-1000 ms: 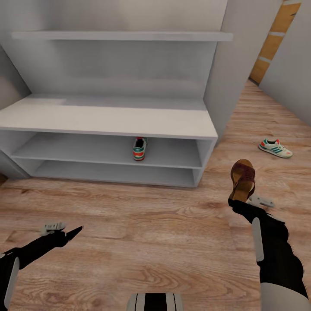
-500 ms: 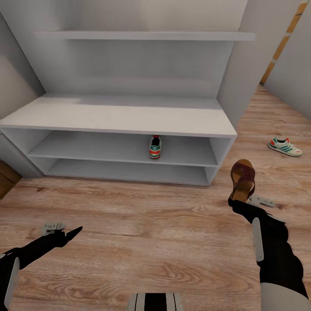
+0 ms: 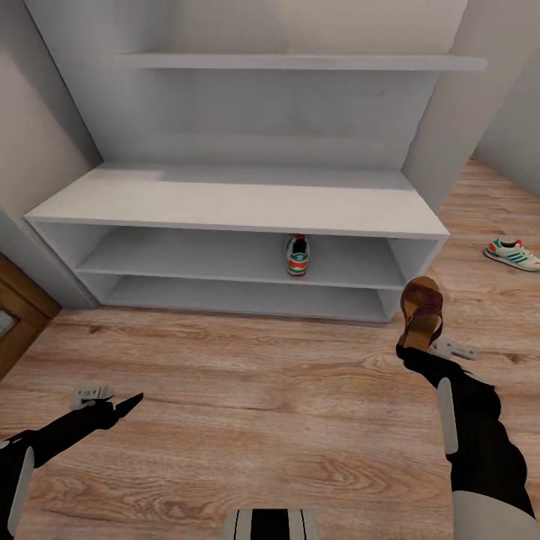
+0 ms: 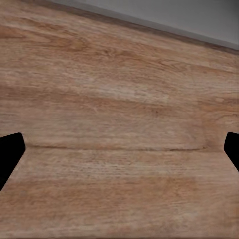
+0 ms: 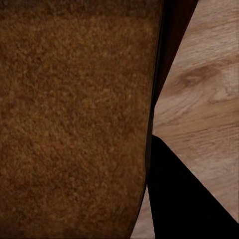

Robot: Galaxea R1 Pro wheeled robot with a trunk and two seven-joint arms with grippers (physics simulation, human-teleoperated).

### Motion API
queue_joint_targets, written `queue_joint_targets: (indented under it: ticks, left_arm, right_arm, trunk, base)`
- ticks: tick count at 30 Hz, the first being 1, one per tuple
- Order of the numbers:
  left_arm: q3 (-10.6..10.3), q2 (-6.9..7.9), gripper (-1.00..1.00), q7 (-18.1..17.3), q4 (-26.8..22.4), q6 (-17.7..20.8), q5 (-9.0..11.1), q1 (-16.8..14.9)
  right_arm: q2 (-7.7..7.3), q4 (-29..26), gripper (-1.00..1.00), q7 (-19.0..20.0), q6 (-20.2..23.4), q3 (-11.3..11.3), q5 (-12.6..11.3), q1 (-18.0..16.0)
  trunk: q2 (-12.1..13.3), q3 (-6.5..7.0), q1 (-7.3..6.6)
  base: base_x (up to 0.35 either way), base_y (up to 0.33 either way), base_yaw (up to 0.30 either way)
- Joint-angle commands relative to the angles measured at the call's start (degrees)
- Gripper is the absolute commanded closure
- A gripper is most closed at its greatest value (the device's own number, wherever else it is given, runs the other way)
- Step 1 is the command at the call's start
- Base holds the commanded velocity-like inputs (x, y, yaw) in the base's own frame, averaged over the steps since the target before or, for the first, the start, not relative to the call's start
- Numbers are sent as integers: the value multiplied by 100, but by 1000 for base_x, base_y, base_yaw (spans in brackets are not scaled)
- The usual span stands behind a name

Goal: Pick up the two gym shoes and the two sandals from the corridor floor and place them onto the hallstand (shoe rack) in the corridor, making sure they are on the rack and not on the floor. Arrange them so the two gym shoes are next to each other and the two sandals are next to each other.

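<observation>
Right gripper (image 3: 417, 346) clamped on brown sandal (image 3: 421, 310) held upright above corridor floor (image 3: 262, 390), left gripper (image 3: 112, 401) spread wide and empty, one gym shoe (image 3: 297, 255) on hallstand (image 3: 240, 199) middle shelf, other sneaker (image 3: 513, 254) on floor at far right

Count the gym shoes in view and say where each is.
2: one gym shoe on the hallstand's middle shelf, one gym shoe on the corridor floor at right. More may be hidden.

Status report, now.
Right gripper shut on sandal; left gripper open, empty. One gym shoe on hallstand shelf, another on floor.
</observation>
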Motion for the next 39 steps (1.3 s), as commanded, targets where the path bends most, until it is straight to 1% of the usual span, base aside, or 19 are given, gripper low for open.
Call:
queue_joint_targets:
  ticks: [1,39]
  left_arm:
    - [0,0,-100,0,0,0,0,0]
    - [-5,0,-100,0,0,0,7,0]
  right_arm:
    - [0,0,100,-10,0,0,-21,0]
    - [0,0,100,-9,0,0,-21,0]
  trunk:
    - [0,0,0]
    - [0,0,0]
  base:
    - [0,350,0]
    - [0,348,0]
